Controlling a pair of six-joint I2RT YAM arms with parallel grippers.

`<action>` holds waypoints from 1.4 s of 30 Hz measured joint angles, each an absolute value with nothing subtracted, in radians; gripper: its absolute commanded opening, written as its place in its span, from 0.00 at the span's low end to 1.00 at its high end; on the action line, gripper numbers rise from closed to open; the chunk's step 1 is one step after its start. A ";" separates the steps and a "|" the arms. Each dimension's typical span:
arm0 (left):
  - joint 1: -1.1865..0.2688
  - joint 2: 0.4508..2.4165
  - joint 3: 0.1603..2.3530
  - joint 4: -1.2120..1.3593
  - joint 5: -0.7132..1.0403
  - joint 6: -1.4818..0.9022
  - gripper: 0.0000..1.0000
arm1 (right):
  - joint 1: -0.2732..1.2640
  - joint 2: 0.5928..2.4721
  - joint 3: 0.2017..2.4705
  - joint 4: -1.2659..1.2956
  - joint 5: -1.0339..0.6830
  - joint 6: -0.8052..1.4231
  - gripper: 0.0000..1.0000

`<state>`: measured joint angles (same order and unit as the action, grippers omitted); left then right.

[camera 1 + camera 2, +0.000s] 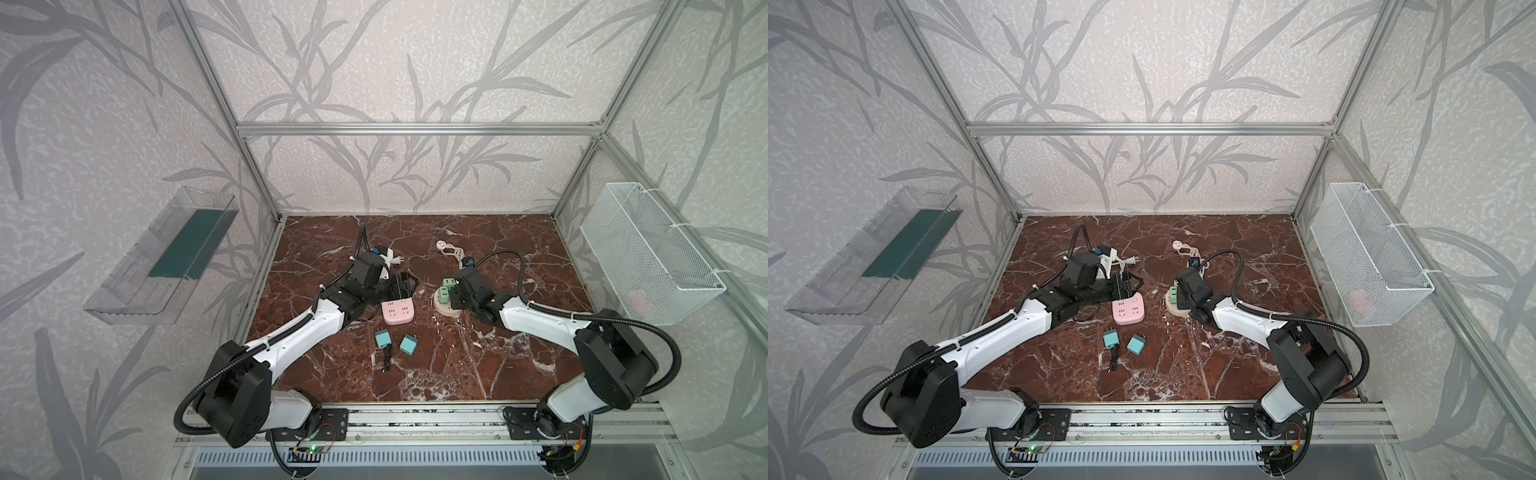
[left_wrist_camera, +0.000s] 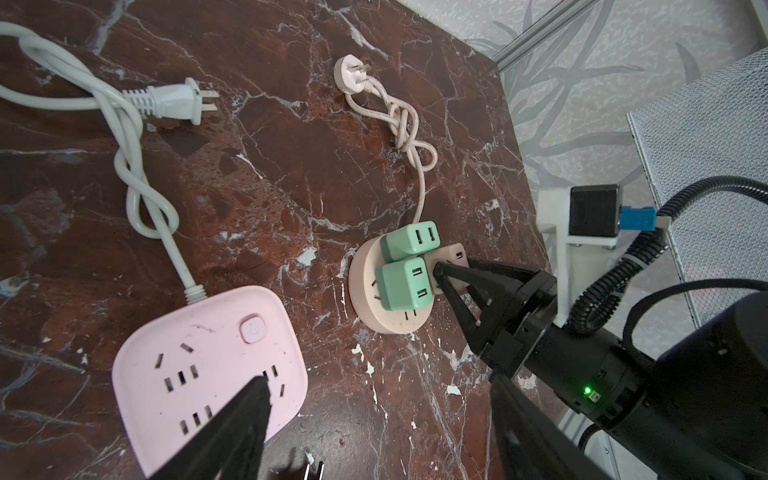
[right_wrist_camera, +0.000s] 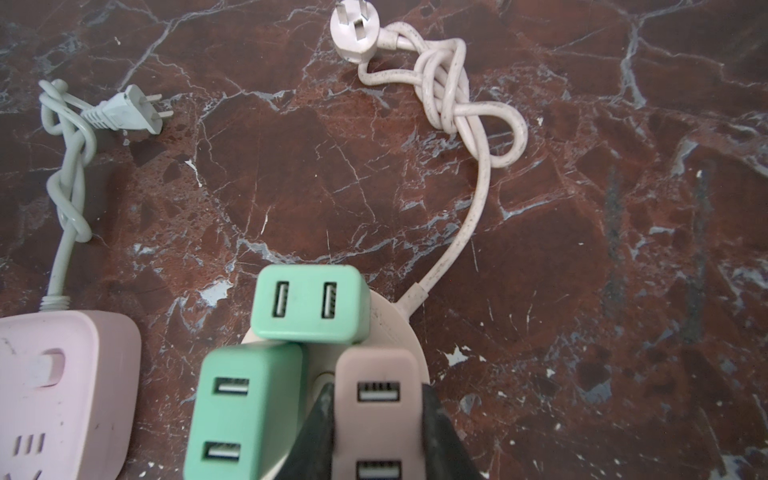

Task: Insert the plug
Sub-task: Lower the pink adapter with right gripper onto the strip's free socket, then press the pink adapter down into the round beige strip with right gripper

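Dusty-pink plug (image 3: 378,368): sitting on the round beige socket (image 3: 401,332), squeezed in beside two mint-green chargers (image 3: 309,307); can't tell if the prongs are fully in tbh
Right fingers (image 3: 438,440): clamping that plug from both sides, black wedges pressing on its smooth matte shell
Left fingers (image 2: 237,432): standing wide apart, gripping nothing, hanging over a corner of the pink rounded-square power strip (image 2: 199,332)
Table (image 3: 291,187): showing a glossy red-brown marble look with white veins, with the strips' knotted cords (image 3: 453,95) lying on it
Teal cubes (image 1: 382,338): two little chargers lying loose near the front, well apart from the round socket
Wire basket (image 1: 640,249): white mesh hanging on the right wall, something pinkish and blurry sitting in it
Clear bin (image 1: 124,299): see-through plastic hanging on the left wall, holding a dark green flat thing (image 1: 191,245)
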<state>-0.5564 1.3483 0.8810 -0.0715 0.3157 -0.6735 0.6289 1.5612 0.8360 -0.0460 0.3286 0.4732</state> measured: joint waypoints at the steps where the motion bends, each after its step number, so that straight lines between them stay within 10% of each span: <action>1: -0.556 1.348 0.881 -0.072 0.316 -0.673 0.82 | 0.629 1.561 0.838 -0.052 0.330 0.470 0.00; 42: -0.562 1.362 0.881 -0.051 0.319 -0.682 0.81 | 0.602 1.624 0.948 -0.246 0.285 0.470 0.00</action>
<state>-0.5621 1.3624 0.8806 -0.0513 0.3187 -0.6815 0.6018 1.6241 0.9482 -0.2459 0.2852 0.4702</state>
